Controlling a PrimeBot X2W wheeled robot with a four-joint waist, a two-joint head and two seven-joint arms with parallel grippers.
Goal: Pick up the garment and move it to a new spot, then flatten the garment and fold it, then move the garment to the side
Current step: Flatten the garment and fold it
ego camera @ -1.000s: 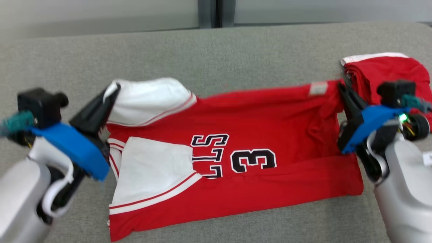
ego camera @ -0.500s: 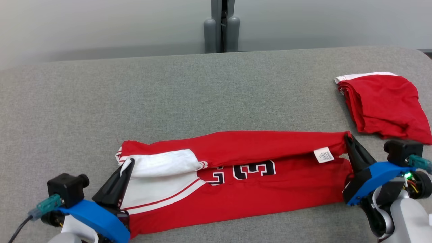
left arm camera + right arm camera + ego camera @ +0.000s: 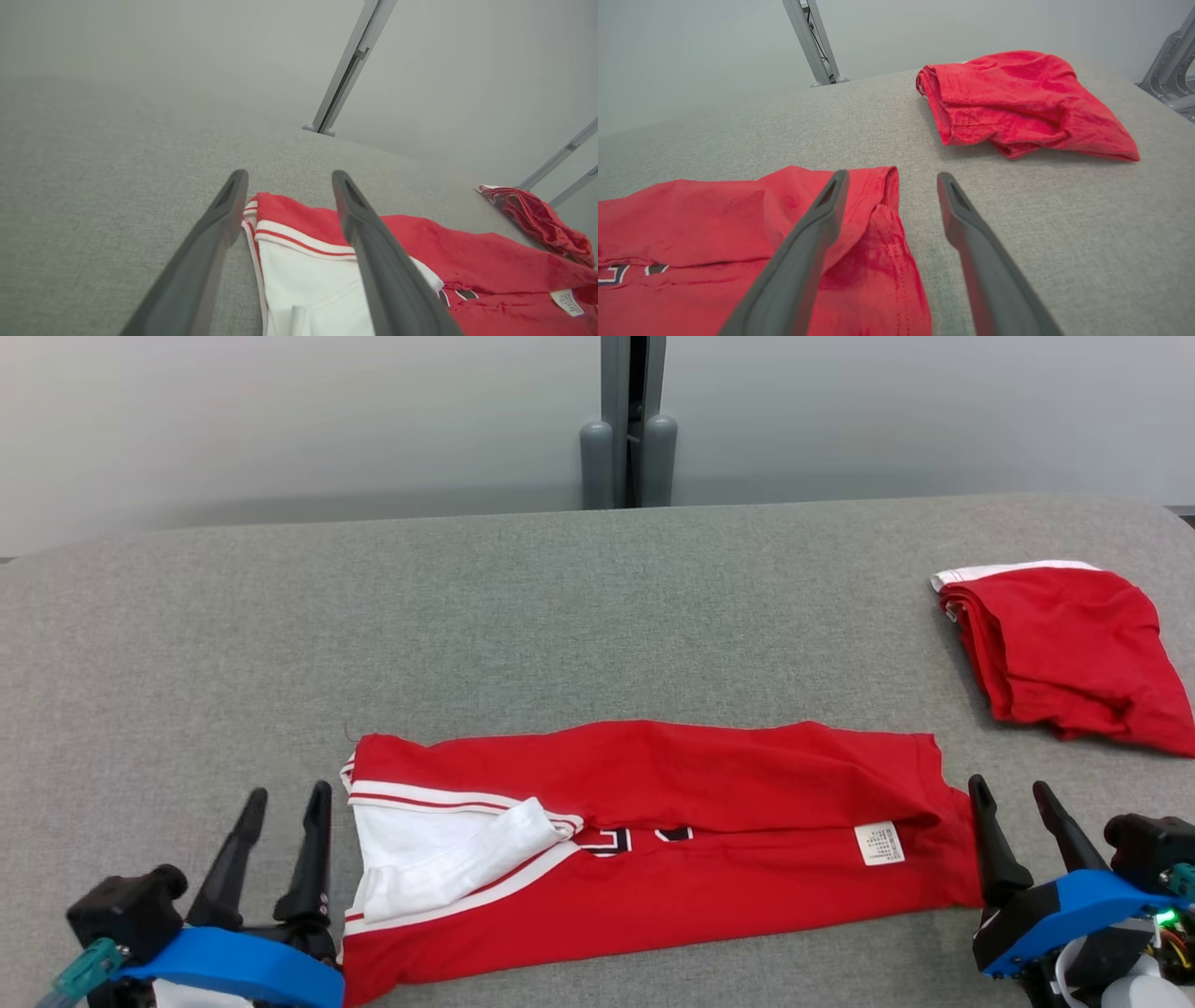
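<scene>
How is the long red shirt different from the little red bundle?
The long red jersey with a white sleeve lies in a wide strip; the small red cloth bundle is compact. The jersey shows black lettering and a white tag; the bundle shows a white edge. Both are red, on the grey fabric table.

Soft, even, bright light; the garment point(image 3: 653, 775) casts faint shadows; wrist views slightly hazy.
</scene>
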